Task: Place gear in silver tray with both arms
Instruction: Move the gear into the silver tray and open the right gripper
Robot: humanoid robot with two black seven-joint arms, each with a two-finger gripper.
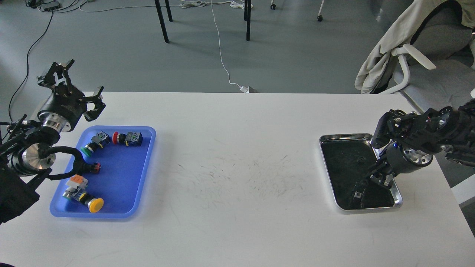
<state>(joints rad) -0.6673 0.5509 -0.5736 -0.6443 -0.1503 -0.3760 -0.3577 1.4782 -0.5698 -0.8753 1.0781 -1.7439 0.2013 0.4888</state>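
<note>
Grey floor (297, 55) (cables trailing), dark table legs (161, 20), draped chair (415, 48) right.

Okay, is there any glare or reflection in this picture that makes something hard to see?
Head view: the shiny rectangular silver tray has a dark mirror-like bottom, reflecting the black right gripper above it, so its fingers blur into their reflection. The white table is evenly lit, with soft shadows and no harsh glare.
</note>
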